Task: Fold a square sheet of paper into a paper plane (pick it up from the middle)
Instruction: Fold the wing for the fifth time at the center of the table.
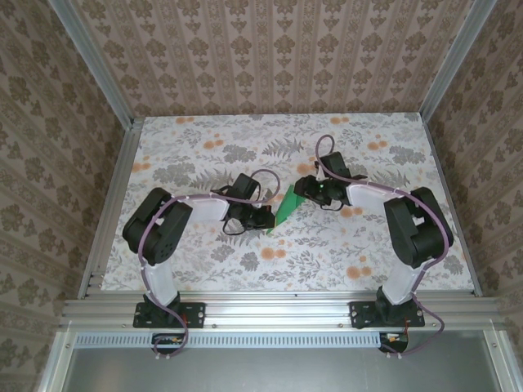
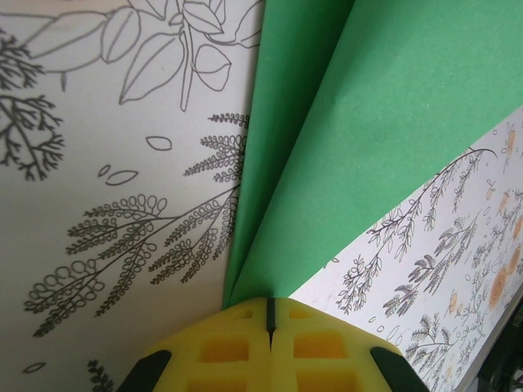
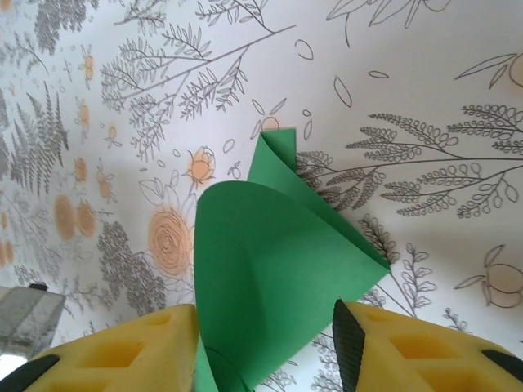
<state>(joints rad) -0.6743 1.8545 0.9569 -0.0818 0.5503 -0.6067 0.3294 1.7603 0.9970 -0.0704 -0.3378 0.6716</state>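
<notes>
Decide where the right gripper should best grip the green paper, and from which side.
Probably the loose doubled end of the paper, from the right, opposite the left gripper's pinch: it curls over there and sits between the right gripper's open fingers.

Sheet of paper (image 2: pixel 368 122) partly off-frame

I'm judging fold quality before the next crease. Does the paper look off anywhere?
Yes. The green sheet is loosely doubled and bulges in a curve instead of lying creased flat. The left claw pinches its folded end; the right claw stands open around it.
</notes>
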